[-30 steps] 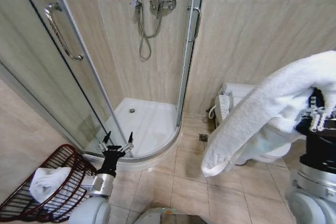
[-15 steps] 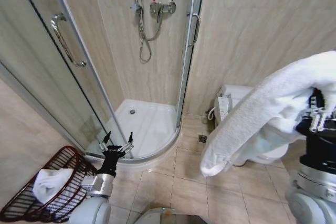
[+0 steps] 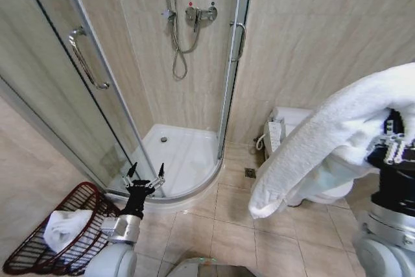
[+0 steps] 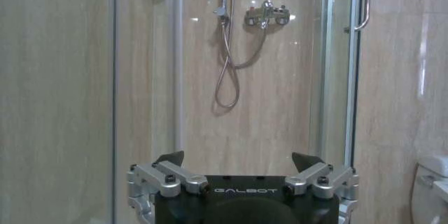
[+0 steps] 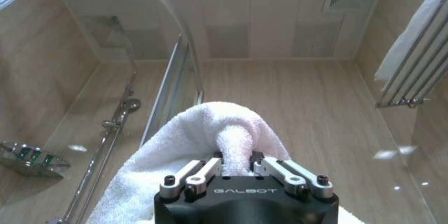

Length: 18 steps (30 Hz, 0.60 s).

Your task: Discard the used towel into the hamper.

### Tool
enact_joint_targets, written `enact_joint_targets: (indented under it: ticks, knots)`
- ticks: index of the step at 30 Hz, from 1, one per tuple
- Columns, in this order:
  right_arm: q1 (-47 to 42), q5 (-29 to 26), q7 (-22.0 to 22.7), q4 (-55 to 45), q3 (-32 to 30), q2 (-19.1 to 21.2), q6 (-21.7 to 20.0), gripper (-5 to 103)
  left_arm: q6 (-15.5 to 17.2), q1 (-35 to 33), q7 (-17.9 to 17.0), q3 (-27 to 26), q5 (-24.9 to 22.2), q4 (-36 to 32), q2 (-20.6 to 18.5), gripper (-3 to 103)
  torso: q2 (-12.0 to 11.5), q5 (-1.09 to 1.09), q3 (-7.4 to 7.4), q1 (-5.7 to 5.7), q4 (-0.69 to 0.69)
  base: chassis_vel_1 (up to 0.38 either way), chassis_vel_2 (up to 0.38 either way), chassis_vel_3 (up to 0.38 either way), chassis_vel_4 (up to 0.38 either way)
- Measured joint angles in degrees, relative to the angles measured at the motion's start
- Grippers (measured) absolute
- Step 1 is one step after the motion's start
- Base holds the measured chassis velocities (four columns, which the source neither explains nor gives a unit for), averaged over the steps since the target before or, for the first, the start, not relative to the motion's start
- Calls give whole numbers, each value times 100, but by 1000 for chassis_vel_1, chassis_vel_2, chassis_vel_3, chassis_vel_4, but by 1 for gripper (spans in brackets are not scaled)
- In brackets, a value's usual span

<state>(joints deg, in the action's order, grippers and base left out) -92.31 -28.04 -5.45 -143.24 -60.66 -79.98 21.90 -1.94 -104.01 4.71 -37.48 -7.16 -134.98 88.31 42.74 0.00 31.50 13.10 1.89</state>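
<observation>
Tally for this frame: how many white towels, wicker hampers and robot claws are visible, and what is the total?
White towels: 2, one held in the right claw, one in the hamper
Hampers: 1
Claws: 2, left claw open and empty
Total: 5

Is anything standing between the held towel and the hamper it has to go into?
The left gripper, open and raised, stands beside the hamper, between it and the towel clamped in the right gripper. The floor tiles between look bare.

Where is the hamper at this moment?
In the head view, the hamper stands on the floor at the robot's left, beside the left pincer, near the shower door.
</observation>
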Motion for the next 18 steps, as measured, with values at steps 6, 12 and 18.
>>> enact_joint_targets:
  ticks: [6, 12, 18]
  knots:
    - [71, -71, -42, 1, -198, 95, 19, 14, 0, 0, 0, 0, 0, 0, 0, 100, 166, 0, 95, 71, 0, 0, 0, 0, 0]
    - [169, -196, -28, 1, -388, 202, -34, 14, 0, 0, 0, 0, 0, 0, 0, 100, 326, 0, 188, 139, 1, 0, 0, 0, 0]
    - [179, -544, -46, 0, -924, 258, -40, 14, 0, 0, 0, 0, 0, 0, 0, 100, 470, 0, 267, 203, 0, 0, 0, 0, 0]
